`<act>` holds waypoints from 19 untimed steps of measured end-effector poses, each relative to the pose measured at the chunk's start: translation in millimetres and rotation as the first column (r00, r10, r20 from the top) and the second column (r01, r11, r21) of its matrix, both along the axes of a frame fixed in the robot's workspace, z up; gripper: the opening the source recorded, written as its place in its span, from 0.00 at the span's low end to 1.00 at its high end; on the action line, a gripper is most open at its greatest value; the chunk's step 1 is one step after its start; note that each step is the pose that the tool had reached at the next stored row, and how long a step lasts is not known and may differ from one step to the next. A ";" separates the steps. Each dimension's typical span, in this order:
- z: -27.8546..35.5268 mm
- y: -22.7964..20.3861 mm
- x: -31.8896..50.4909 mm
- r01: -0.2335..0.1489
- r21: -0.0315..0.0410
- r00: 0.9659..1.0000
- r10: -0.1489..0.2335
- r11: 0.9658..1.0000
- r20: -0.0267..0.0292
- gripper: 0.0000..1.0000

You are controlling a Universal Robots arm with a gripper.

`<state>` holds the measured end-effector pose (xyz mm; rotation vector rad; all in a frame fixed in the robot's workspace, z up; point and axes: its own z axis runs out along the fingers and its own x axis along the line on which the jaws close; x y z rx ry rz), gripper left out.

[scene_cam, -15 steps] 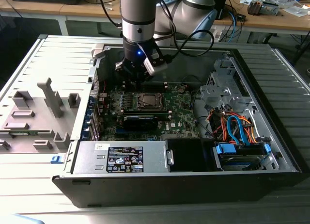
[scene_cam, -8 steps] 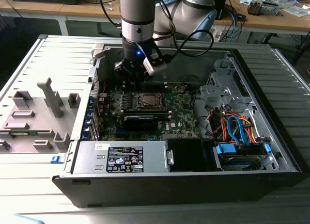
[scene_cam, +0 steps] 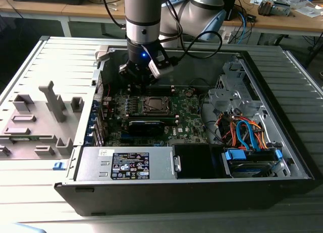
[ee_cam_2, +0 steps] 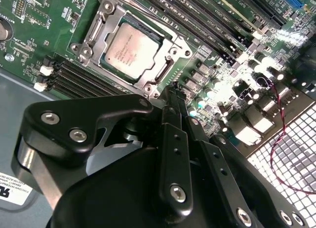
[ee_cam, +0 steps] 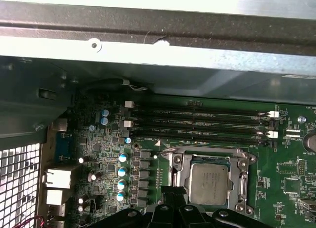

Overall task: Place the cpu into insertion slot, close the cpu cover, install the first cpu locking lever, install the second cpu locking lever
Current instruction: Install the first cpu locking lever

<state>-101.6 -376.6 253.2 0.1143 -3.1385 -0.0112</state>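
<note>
Black gripper [ee_cam_2: 174, 97] linkage looms closest in the second wrist view, its slim fingers [ee_cam_2: 170, 107] pressed together with nothing between them, tips just beside the square silver-rimmed insertion slot [ee_cam_2: 89, 40]. Seated flat in that socket lies the small square cpu [ee_cam_2: 129, 51] with its silver-grey metal top (it shows in both wrist views), and the thin silver metal cpu cover [ee_cam_2: 160, 70] frames it, lying flat. Around them spreads the green circuit board [ee_cam: 286, 173] inside the open grey computer case [scene_cam: 282, 157].
</note>
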 end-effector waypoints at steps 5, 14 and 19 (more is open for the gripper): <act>0.0 0.0 -1.5 0.000 0.000 1.000 0.000 1.000 0.000 0.11; 0.0 0.6 -5.3 0.000 0.000 1.000 0.000 1.000 0.000 0.11; 0.0 1.5 -9.5 0.000 0.000 1.000 0.000 1.000 0.000 0.11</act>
